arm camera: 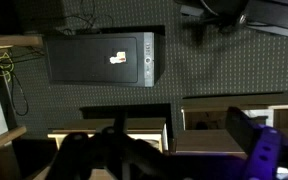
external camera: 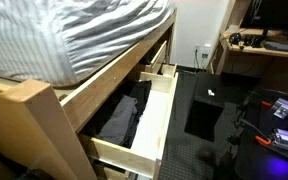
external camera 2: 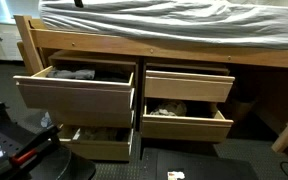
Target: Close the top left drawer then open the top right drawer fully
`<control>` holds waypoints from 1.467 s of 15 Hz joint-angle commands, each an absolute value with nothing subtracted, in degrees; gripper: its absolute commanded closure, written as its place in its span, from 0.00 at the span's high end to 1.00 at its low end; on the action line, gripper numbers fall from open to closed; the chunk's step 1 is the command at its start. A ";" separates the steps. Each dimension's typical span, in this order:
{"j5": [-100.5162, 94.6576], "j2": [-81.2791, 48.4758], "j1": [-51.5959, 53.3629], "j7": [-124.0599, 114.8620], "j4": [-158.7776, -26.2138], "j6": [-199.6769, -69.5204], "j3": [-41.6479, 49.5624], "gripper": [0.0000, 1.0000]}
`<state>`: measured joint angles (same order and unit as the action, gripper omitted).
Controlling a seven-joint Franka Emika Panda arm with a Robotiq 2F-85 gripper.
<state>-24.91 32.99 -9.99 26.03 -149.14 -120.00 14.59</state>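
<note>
— Where is the pincer (arm camera: 119,152), and how is it set?

— The wrist view catches it, as a dark, blurred mass at the bottom edge. Its jaws stand wide open, and it holds nothing.

— And the pale wooden top left drawer (external camera 2: 76,97)?

— In an exterior view it is pulled far out, with dark folded clothes (external camera 2: 74,73) inside. In the wrist view, pale wooden edges show just behind and beside the pincer. I cannot tell which drawers they belong to.

— The pale wooden top right drawer (external camera 2: 189,85)?

— It is out only a little, far less than its neighbour. The lower left drawer (external camera 2: 99,145) and the lower right drawer (external camera 2: 189,125) stand open too.

— Anything else near the pincer?

— Beyond it, a flat black rectangular box (arm camera: 104,60) with a small white label lies on the dark floor (arm camera: 224,70), well apart from it.
</note>
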 commanded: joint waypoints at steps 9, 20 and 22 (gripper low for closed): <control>-24.77 32.98 -10.11 26.10 -149.07 -119.90 14.43 1.00; -17.42 25.56 -8.58 22.22 -147.49 -124.76 17.09 1.00; -13.33 20.83 -8.98 17.94 -150.53 -135.06 17.82 1.00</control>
<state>-18.00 29.95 -9.39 22.75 -149.21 -123.86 15.92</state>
